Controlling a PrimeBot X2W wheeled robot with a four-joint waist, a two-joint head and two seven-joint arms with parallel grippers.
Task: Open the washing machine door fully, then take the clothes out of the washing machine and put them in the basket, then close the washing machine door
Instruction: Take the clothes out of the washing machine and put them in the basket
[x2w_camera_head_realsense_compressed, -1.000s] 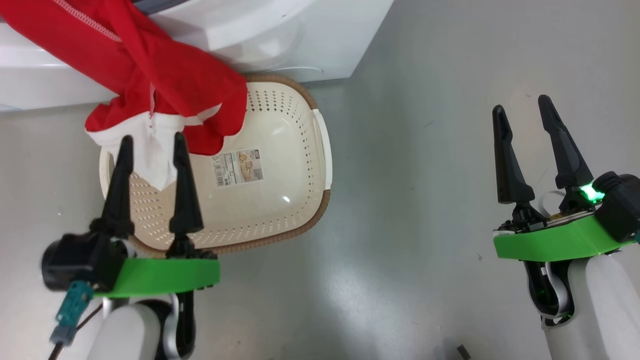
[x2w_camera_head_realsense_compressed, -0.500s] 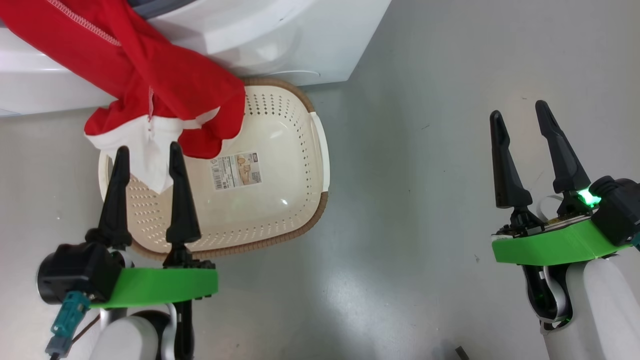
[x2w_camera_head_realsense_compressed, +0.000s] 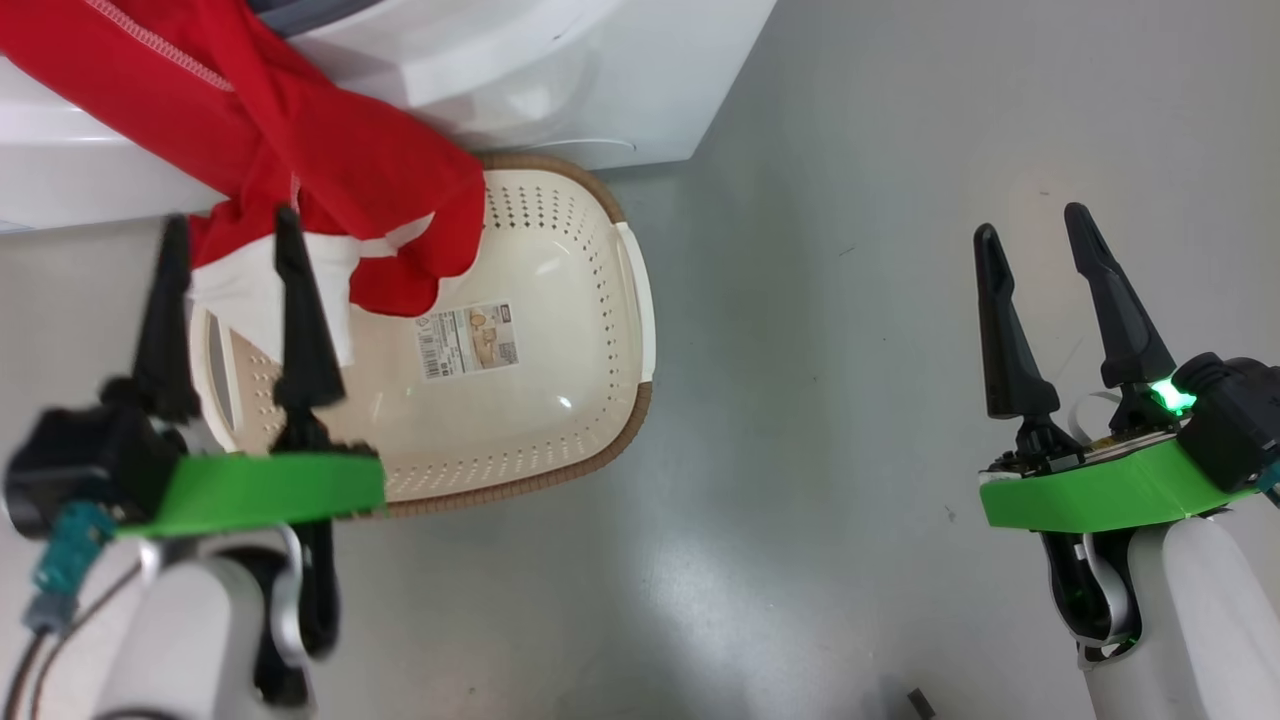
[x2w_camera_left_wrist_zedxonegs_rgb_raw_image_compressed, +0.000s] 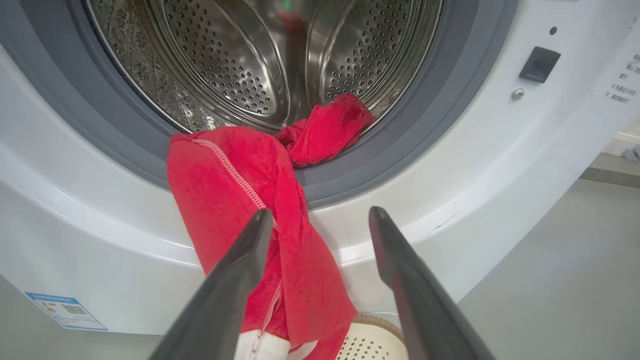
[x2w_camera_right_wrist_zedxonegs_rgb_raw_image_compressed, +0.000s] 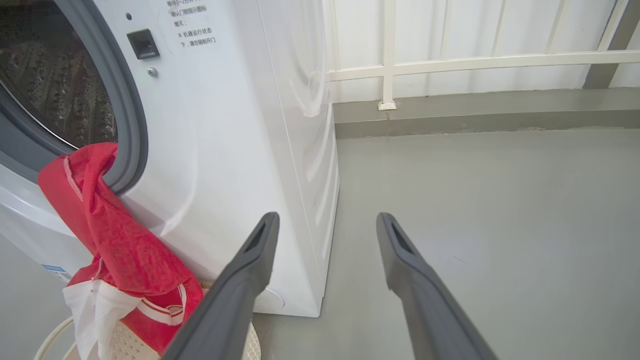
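Draping from washing machine (x2w_camera_left_wrist_zedxonegs_rgb_raw_image_compressed: 450, 165) lip, clothes (x2w_camera_left_wrist_zedxonegs_rgb_raw_image_compressed: 235, 210) overhang basket (x2w_camera_head_realsense_compressed: 590, 300) rim, grey floor (x2w_camera_head_realsense_compressed: 850, 300) beside.

Red garment (x2w_camera_left_wrist_zedxonegs_rgb_raw_image_compressed: 235, 200) with white hem draped out of white washing machine (x2w_camera_left_wrist_zedxonegs_rgb_raw_image_compressed: 475, 175) drum mouth, lower end hanging into cream perforated basket (x2w_camera_head_realsense_compressed: 590, 330).

Left claw (x2w_camera_head_realsense_compressed: 233, 218) blurred; clothes (x2w_camera_head_realsense_compressed: 330, 170) prob. hide corner of basket (x2w_camera_head_realsense_compressed: 560, 300).

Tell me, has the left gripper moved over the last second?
Yes. Judged against the basket, the left gripper has gone left and up the head view, toward the washing machine.
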